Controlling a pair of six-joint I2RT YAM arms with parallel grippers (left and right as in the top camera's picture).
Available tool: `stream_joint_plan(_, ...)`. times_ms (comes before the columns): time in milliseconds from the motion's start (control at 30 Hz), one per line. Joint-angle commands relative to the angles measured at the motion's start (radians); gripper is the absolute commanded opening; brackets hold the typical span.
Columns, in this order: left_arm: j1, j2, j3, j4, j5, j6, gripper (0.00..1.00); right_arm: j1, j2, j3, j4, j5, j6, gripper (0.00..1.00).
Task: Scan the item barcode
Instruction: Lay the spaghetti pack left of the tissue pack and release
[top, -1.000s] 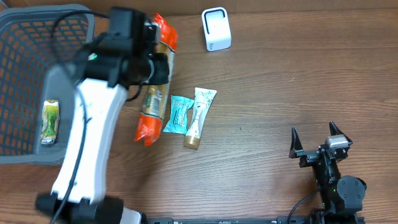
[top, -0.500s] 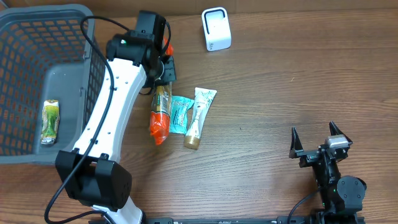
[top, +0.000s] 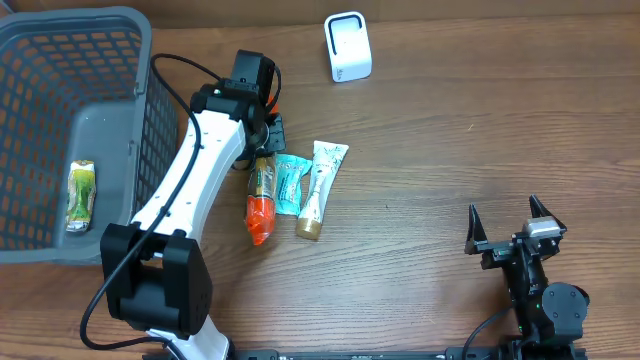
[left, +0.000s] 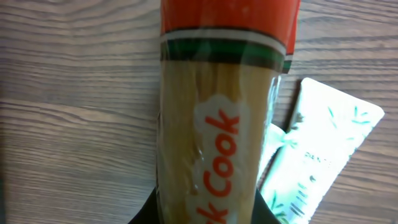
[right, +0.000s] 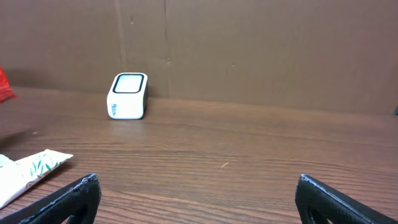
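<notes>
My left hand (left: 205, 213) is pinching the pack (top: 259, 195) of spaghetti around its middle. In the wrist view a dark finger shows on each side of the wrapper at the bottom edge. My right hand (top: 503, 210) is spread wide with nothing in it, parked at the near right of the counter (top: 450, 130), well apart from everything else.

The basket (top: 60, 22) sits at the far left. The pack runs lengthways through the left hand toward me, orange end nearest, just beside the loose items. I cannot tell whether that end rests on the wood or hangs just above it. The scanner (top: 348, 46) stands upright at the far edge, well apart from the pack, and nothing is held over it. The tube (top: 318, 190) and the sachet (top: 288, 185) lie side by side just right of the pack, touching or nearly so. 1 small packet (top: 80, 195) lies on the basket floor. I read it as an item already dealt with, though nothing here proves that.

As I judge it, the grasp is made and the scan itself is not yet done. Neither view shows me a barcode on the pack, only the printed front. What is left is to carry the pack across to the scanner and turn it until the code faces the window. The 2 loose items look untouched and would follow.
</notes>
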Motion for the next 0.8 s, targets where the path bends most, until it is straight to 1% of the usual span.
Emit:
stream_joint_plan(0, -0.002, -0.014, -0.002, 0.012, -0.072, -0.016, 0.04, -0.003, -0.005, -0.01, 0.005, 0.003, -0.001, 1.0)
stream_joint_plan(267, -0.002, -0.007, -0.016, 0.014, -0.078, -0.014, 0.04, -0.003, -0.005, -0.01, 0.005, 0.003, -0.001, 1.0)
stream_joint_plan(300, -0.002, -0.007, -0.016, 0.015, -0.078, -0.004, 0.06, -0.003, -0.005, -0.01, 0.005, 0.003, -0.001, 1.0)
stream_joint_plan(367, -0.002, -0.007, -0.016, 0.016, -0.078, 0.015, 0.15, -0.003, -0.005, -0.01, 0.005, 0.003, -0.001, 1.0)
stream_joint_plan(400, -0.002, -0.007, -0.016, 0.016, -0.078, 0.019, 0.23, -0.003, -0.005, -0.01, 0.005, 0.003, -0.001, 1.0)
stream_joint_plan(467, -0.002, -0.007, -0.016, 0.015, -0.077, 0.034, 0.31, -0.003, -0.005, -0.01, 0.005, 0.003, -0.001, 1.0)
stream_joint_plan(600, -0.002, -0.008, -0.013, 0.015, -0.076, 0.057, 0.35, -0.003, -0.005, -0.01, 0.005, 0.003, -0.001, 1.0)
stream_joint_plan(700, -0.002, -0.013, 0.008, 0.002, -0.072, 0.067, 0.35, -0.003, -0.005, -0.01, 0.005, 0.003, -0.001, 1.0)
stream_joint_plan(767, -0.002, -0.026, 0.075, -0.039, -0.069, 0.067, 0.34, -0.003, -0.005, -0.01, 0.005, 0.003, 0.0, 1.0)
